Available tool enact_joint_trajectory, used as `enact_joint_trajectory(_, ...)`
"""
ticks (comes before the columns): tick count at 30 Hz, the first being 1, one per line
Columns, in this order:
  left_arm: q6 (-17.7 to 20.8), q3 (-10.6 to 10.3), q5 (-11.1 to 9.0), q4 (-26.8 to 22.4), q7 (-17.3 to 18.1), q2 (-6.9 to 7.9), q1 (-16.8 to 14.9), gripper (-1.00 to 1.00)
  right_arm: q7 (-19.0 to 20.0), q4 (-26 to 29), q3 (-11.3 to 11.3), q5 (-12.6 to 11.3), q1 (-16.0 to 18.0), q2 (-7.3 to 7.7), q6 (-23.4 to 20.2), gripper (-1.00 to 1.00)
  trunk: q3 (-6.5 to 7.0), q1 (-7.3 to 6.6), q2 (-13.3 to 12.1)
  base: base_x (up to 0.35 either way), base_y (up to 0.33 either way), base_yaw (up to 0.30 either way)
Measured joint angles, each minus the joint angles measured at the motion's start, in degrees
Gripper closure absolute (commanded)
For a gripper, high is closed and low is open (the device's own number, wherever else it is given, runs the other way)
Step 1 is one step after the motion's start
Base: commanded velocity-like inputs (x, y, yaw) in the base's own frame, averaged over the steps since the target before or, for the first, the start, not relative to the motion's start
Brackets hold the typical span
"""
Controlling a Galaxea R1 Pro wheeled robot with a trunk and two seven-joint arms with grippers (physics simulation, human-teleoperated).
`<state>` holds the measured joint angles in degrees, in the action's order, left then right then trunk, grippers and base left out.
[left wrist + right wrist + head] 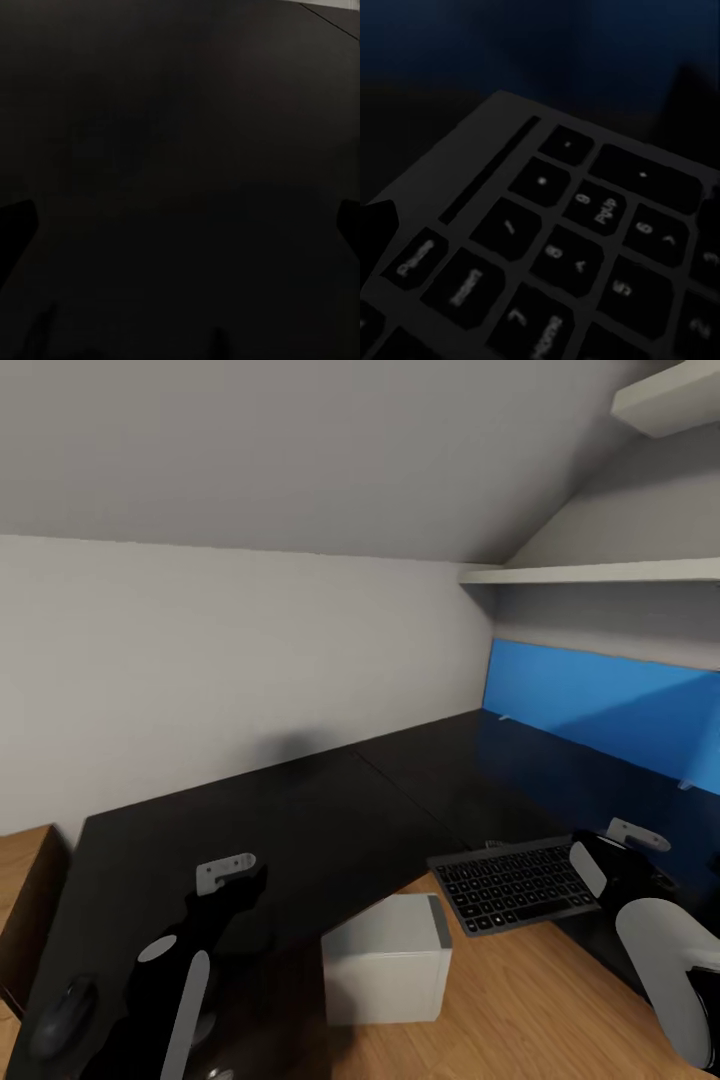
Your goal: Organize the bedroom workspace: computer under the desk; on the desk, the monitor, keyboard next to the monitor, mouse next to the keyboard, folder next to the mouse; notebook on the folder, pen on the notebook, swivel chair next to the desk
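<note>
Grey keyboard (515,883) overhanging the black desk (300,810) edge, mouse (62,1015) on desk, computer (388,958) on floor.

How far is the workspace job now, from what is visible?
The mouse already lies on the desk. In hand: the right gripper is at the keyboard, which overhangs the desk's inner edge. The computer stands on the floor beside the desk. Monitor, folder, notebook, pen and chair remain.

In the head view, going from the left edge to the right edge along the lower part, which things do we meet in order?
mouse → left tool → computer → keyboard → right tool
</note>
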<state>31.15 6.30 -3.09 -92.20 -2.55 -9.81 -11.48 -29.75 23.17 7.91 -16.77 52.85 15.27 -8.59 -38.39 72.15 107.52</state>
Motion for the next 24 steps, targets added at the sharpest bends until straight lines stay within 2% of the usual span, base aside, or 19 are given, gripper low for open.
enact_joint_trajectory(24, 0.0, 0.0, 0.0, 0.1, 0.0, 0.0, 0.0, -1.0, 0.0, -0.1, 0.0, -0.1, 0.0, 0.0, 0.2, -1.0, 0.0, -0.02, 0.0, -0.012, 0.0, 0.0)
